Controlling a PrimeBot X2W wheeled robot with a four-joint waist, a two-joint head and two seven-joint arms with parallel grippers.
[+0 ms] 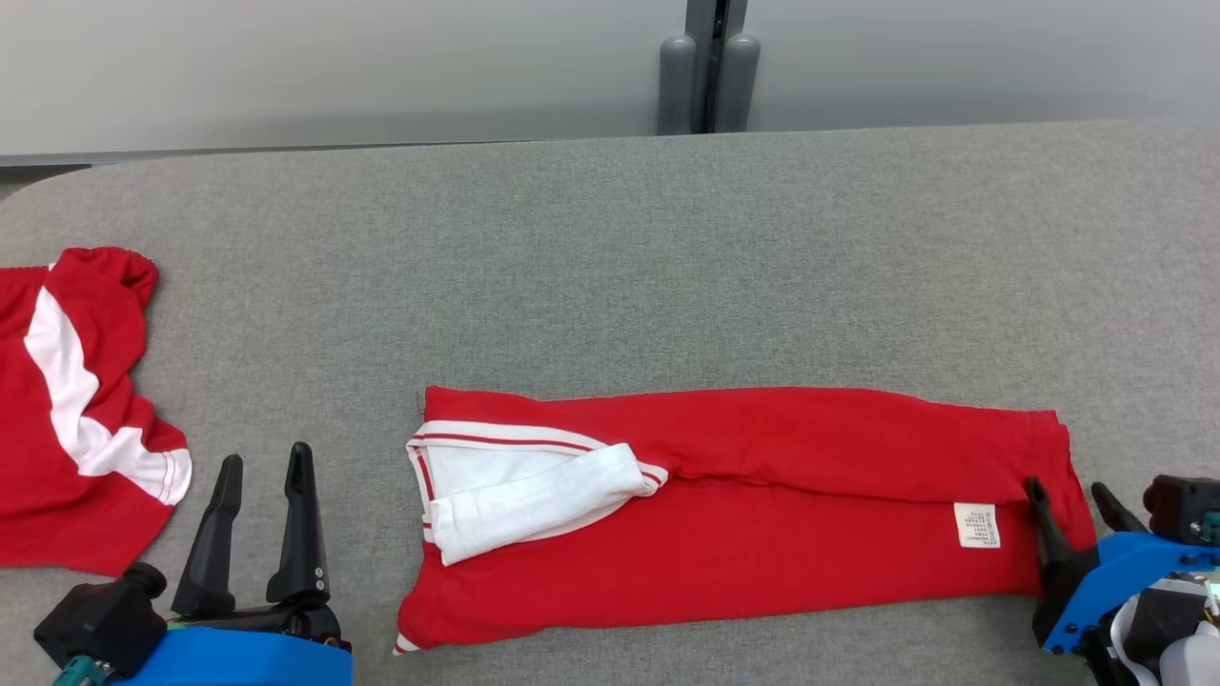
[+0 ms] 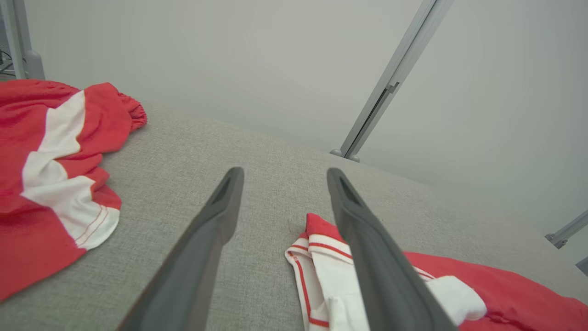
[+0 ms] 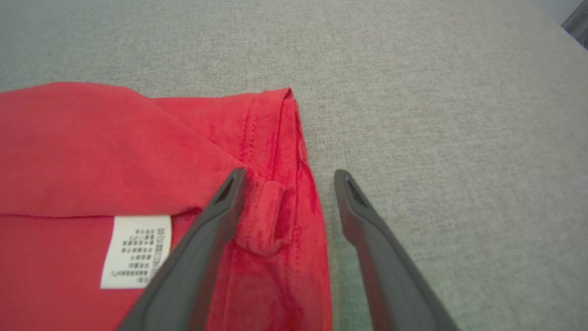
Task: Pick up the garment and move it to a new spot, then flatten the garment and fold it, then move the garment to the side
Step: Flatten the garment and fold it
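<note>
Both stand open: my left end effector (image 1: 266, 455) over bare surface (image 1: 667, 238) between the folded red polo shirt (image 1: 762, 534) and a second red garment (image 1: 67, 495), my right end effector (image 1: 1067, 488) straddling the shirt's hem edge.

A robotics lab or test cell is suggested rather than a home. A broad worktop (image 1: 667, 238) covered in plain grey fabric, with a rounded corner, is set against bare pale partition panels (image 1: 286, 67), which are joined by a grey metal post (image 1: 710, 76). In the left wrist view a second metal rail (image 2: 569, 226) is seen further along the same blank wall.
</note>
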